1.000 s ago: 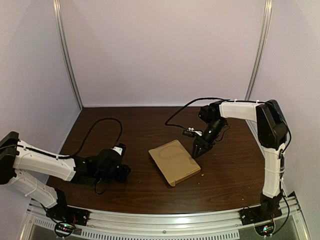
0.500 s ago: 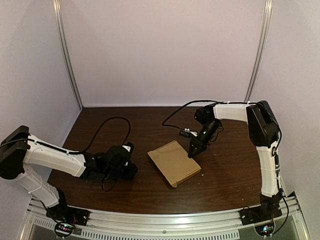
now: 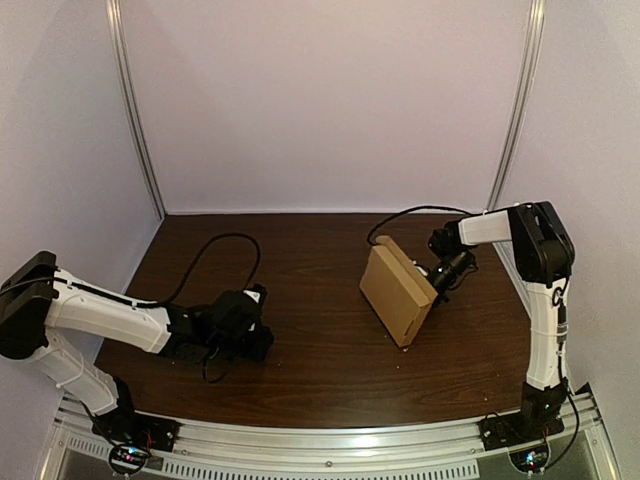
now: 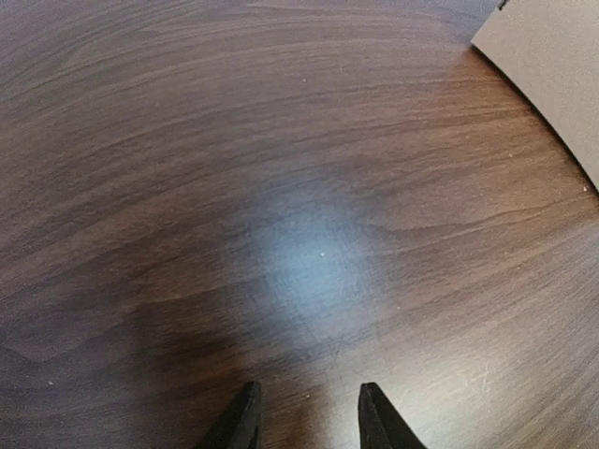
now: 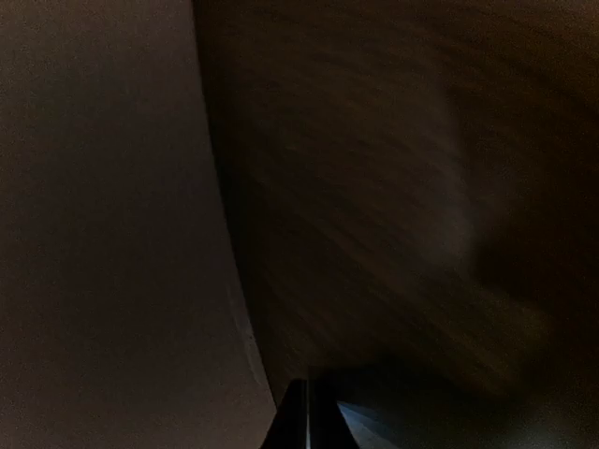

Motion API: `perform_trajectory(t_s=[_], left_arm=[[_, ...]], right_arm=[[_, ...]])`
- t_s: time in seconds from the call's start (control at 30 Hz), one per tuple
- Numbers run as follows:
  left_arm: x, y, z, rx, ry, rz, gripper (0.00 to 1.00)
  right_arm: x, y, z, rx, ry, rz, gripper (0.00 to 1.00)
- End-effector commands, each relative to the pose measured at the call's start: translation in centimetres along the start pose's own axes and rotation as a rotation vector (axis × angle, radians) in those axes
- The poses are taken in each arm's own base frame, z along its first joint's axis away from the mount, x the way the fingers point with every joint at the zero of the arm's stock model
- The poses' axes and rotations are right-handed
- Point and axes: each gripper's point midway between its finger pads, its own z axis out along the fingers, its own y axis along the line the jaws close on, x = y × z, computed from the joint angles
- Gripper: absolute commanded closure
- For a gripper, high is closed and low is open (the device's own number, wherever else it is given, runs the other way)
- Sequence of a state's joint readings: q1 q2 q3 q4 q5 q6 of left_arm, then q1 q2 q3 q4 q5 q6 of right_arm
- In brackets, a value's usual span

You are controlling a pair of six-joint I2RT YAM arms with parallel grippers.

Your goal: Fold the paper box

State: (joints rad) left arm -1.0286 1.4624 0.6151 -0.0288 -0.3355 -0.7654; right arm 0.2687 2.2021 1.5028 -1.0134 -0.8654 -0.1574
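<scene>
The brown paper box [image 3: 397,290] stands tipped up on its lower edge, right of the table's middle, with its broad face turned toward the left. My right gripper [image 3: 441,279] is low behind the box's right side, hard against it. In the right wrist view the box's wall [image 5: 103,234] fills the left half, and the right gripper [image 5: 309,416] is shut with its tips together beside that wall. My left gripper [image 3: 262,340] rests low over bare wood at the left. Seen from its wrist, the left gripper [image 4: 307,412] is open and holds nothing; a corner of the box [image 4: 552,65] shows at top right.
A black cable [image 3: 215,250] loops over the dark wooden table [image 3: 300,250] behind the left arm. Another cable [image 3: 400,215] arcs from the right arm near the back wall. A metal rail [image 3: 330,440] runs along the near edge.
The box lay flat at the centre; it now stands tilted up and has shifted right with the right gripper behind it. The left gripper slid slightly right, then stayed still.
</scene>
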Motion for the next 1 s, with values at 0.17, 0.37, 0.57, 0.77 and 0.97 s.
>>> perform_trajectory(t_s=[0.17, 0.37, 0.57, 0.77, 0.97], left_arm=[[-3.3, -4.6, 3.2, 0.075, -0.094, -0.061, 0.6], [-6.3, -9.5, 6.8, 0.081, -0.093, -0.012, 0.62], [-8.1, -10.2, 6.2, 0.069, -0.125, 0.014, 0.62], [-7.1, -8.7, 6.0, 0.021, -0.11, 0.061, 0.62], [-6.2, -7.2, 4.2, -0.009, -0.088, 0.121, 0.63]], right_arm=[[1.6, -4.5, -0.7, 0.079, -0.008, 0.104, 0.91], [2.2, -3.7, -5.5, 0.17, -0.072, 0.081, 0.85], [4.5, -3.2, -12.1, 0.209, -0.164, 0.102, 0.8], [3.5, -4.1, -15.2, 0.34, -0.229, -0.106, 0.78], [3.9, -3.2, -10.6, 0.499, -0.072, -0.367, 0.79]])
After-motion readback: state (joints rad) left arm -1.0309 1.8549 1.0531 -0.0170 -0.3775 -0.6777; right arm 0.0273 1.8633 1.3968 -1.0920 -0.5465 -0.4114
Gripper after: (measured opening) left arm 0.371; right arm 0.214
